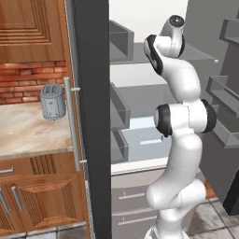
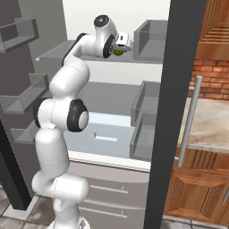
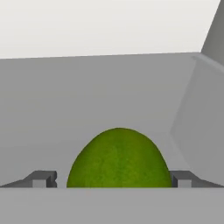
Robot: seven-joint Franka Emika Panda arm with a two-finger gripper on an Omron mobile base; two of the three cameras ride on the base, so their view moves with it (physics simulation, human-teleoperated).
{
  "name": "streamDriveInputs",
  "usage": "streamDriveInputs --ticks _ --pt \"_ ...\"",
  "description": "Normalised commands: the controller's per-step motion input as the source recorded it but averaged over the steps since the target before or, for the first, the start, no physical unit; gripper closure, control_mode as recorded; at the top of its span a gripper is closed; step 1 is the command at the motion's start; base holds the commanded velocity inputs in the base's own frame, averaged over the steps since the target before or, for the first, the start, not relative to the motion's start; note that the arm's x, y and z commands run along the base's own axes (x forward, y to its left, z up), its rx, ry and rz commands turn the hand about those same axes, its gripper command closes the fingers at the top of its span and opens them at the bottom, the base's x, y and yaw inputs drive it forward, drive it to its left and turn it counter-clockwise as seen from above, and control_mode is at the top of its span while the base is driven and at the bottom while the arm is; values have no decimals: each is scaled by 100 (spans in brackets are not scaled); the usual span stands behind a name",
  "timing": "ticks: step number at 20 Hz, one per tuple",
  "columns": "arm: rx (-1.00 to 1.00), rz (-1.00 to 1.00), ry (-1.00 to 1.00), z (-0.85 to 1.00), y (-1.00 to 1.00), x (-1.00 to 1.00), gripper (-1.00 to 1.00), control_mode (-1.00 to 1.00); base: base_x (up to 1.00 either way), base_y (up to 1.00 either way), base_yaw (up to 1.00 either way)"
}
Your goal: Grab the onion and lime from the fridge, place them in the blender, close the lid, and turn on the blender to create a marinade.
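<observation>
The fridge (image 1: 91, 116) stands open, its dark grey door swung out between the counter and the pale interior. My arm reaches onto an upper glass shelf (image 2: 147, 60). The lime (image 3: 118, 159) lies there, green and round, with a sliver of the lime (image 2: 118, 52) visible under the hand in the right base view. My gripper (image 3: 113, 178) is open, one fingertip (image 3: 41, 178) on each side of the lime and a small gap on the left. In the right base view the gripper (image 2: 122, 45) sits level with that shelf. The onion, blender and lid are out of view.
Door bins (image 1: 228, 126) line the open door at the right. Grey bins (image 2: 145, 107) stand at the shelf ends and a pale drawer (image 1: 144, 142) sits below. A silver toaster (image 1: 52, 101) stands on the marble counter (image 1: 23, 133), left of the door's bar handle (image 1: 72, 123).
</observation>
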Motion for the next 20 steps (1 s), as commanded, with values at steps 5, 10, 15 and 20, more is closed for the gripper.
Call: streamDriveInputs --ticks 5,10,15,20 --pt "0 0 3 -23 0 7 100 -100 0 0 0" --pt "0 0 1 -49 0 -3 100 -100 0 0 0" --pt "0 0 -7 -20 3 -29 100 -100 0 0 0" --pt "0 0 -26 3 20 -86 100 -100 0 0 0"
